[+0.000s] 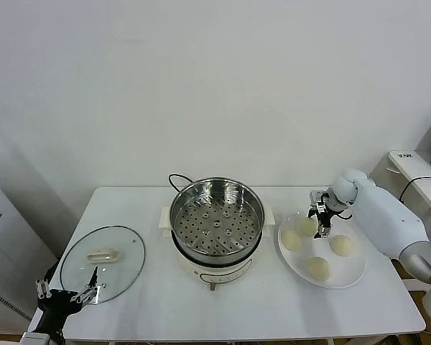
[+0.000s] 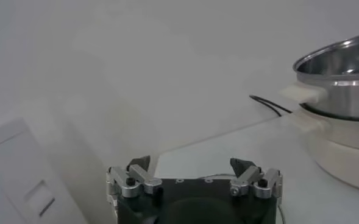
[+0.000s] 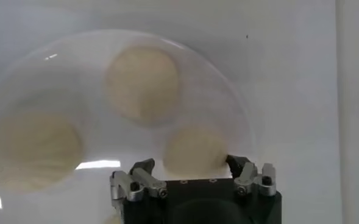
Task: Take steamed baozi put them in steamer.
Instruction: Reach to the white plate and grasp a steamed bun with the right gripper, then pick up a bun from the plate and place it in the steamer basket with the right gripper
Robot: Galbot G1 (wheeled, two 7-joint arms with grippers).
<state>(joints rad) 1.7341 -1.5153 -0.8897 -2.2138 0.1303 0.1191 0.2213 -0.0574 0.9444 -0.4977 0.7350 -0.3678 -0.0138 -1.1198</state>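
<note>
The steamer (image 1: pixel 216 219) stands mid-table, a shiny perforated steel basket on a white cooker base, with nothing in it. Four cream-white baozi lie on a white plate (image 1: pixel 349 276) to its right: one (image 1: pixel 292 240), one (image 1: pixel 306 226), one (image 1: pixel 342 244) and one (image 1: pixel 319 268). My right gripper (image 1: pixel 320 224) hangs open just over the plate, its fingers on either side of the far-left baozi (image 3: pixel 194 149). Two more baozi (image 3: pixel 142 84) (image 3: pixel 33 149) show beyond my right gripper (image 3: pixel 190 164). My left gripper (image 1: pixel 66 295) is parked open and empty at the table's front left corner.
A round glass lid (image 1: pixel 103 262) lies flat on the table's left side, next to my left gripper (image 2: pixel 189 164). The steamer (image 2: pixel 344 79) and its black cord (image 2: pixel 270 105) show in the left wrist view. A white desk (image 1: pixel 416 169) stands at the far right.
</note>
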